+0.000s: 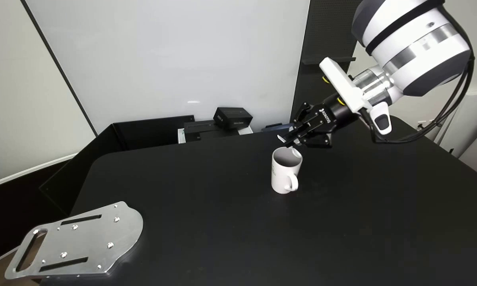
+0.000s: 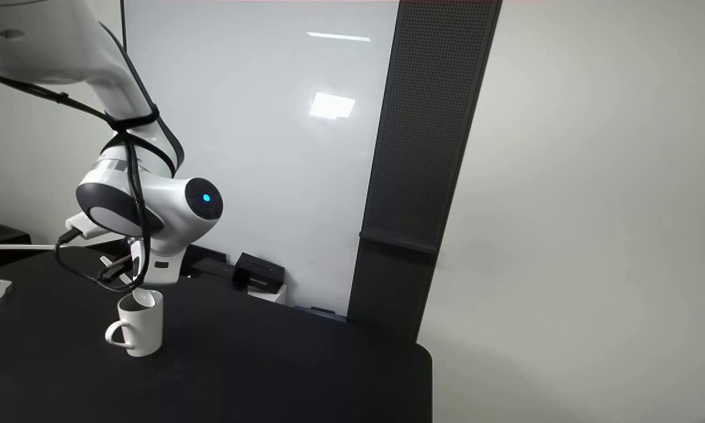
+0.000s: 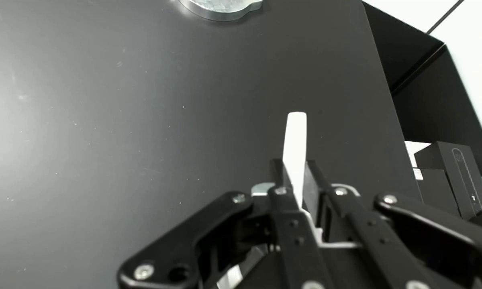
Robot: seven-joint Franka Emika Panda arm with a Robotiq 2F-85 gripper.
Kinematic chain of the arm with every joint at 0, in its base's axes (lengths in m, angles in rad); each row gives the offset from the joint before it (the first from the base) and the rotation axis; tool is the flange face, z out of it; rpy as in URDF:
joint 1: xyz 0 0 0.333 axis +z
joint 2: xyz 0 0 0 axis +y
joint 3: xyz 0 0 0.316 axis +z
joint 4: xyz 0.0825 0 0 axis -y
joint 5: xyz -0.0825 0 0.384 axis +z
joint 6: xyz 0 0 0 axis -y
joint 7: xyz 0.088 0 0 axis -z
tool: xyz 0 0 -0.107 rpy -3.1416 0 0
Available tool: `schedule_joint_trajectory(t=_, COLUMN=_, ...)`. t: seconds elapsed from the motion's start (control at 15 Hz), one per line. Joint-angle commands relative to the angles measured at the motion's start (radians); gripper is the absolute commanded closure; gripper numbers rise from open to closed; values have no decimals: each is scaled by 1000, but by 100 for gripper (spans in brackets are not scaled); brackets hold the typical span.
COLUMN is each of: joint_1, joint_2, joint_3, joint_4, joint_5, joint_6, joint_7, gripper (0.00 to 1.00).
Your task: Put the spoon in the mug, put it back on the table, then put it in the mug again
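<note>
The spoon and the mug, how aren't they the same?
The mug stands upright on the table; the spoon is tilted, held in the gripper. The mug is wide and hollow, like a round tub; the spoon is slim. Both are white.

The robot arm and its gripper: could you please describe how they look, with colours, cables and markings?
The arm is white and rounded, with dark grey panels and silver rings. Black cables run along it, tied with black straps. In an exterior view, a round black cap shows a blue light. The gripper is black, with white ROBOTIQ lettering, visible screws and slim fingers.
</note>
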Motion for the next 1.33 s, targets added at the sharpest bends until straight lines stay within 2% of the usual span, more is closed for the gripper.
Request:
schedule_joint_trajectory(t=0.0, joint_1=23, joint_2=14, joint_3=-14, joint_4=20, joint_5=27, joint_6=-2, joint_7=10, gripper=96)
schedule_joint_trajectory(t=0.73, joint_1=23, joint_2=103, joint_3=-22, joint_4=67, joint_5=22, joint_6=-7, joint_7=21, gripper=96)
schedule_joint_trajectory(t=0.8, joint_1=25, joint_2=109, joint_3=-23, joint_4=71, joint_5=20, joint_6=-3, joint_7=22, gripper=60)
schedule_joint_trajectory(t=0.87, joint_1=26, joint_2=111, joint_3=-23, joint_4=72, joint_5=20, joint_6=0, joint_7=18, gripper=60)
schedule_joint_trajectory(t=1.27, joint_1=39, joint_2=90, joint_3=-28, joint_4=60, joint_5=17, joint_6=37, joint_7=7, gripper=19)
